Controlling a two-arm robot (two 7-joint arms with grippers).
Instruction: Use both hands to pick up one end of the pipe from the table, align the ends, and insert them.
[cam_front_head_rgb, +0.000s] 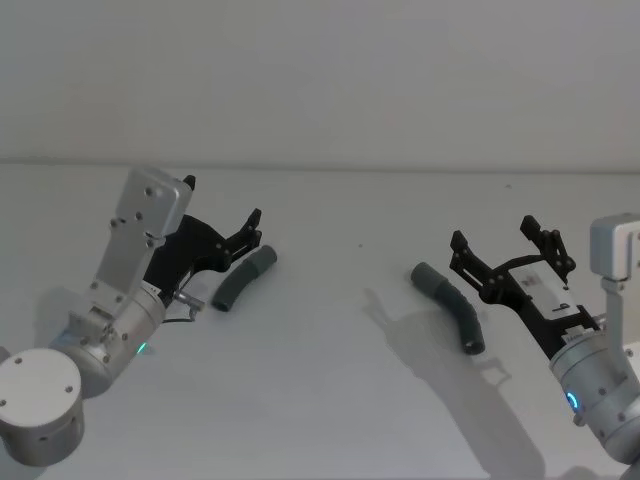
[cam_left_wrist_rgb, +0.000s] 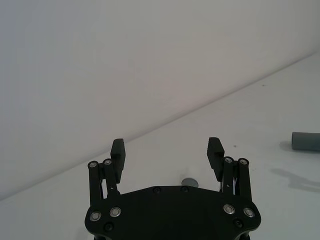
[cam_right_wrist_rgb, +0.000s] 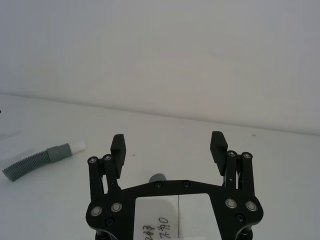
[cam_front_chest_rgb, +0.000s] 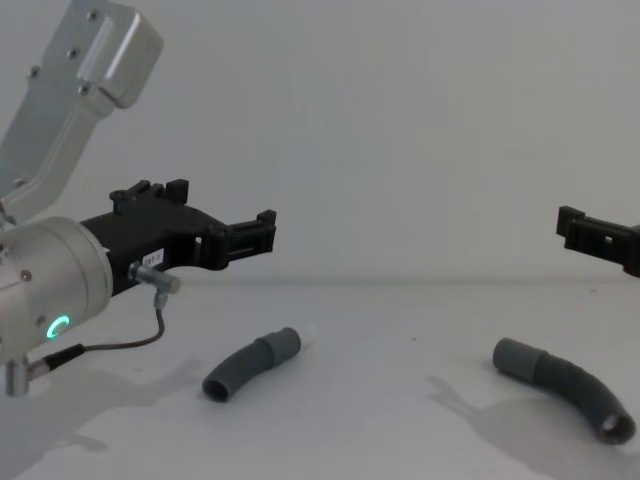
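White table (cam_front_head_rgb: 320, 400), short hose (cam_front_head_rgb: 243, 278) below L end effector (cam_left_wrist_rgb: 166, 150), long hose (cam_front_head_rgb: 452, 303) below R end effector (cam_right_wrist_rgb: 169, 145), both w/ fingers apart

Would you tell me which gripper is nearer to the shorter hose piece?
Left. The left gripper hovers open just above the shorter hose piece, not touching it; the right gripper hovers open across the table, over the longer hose piece.
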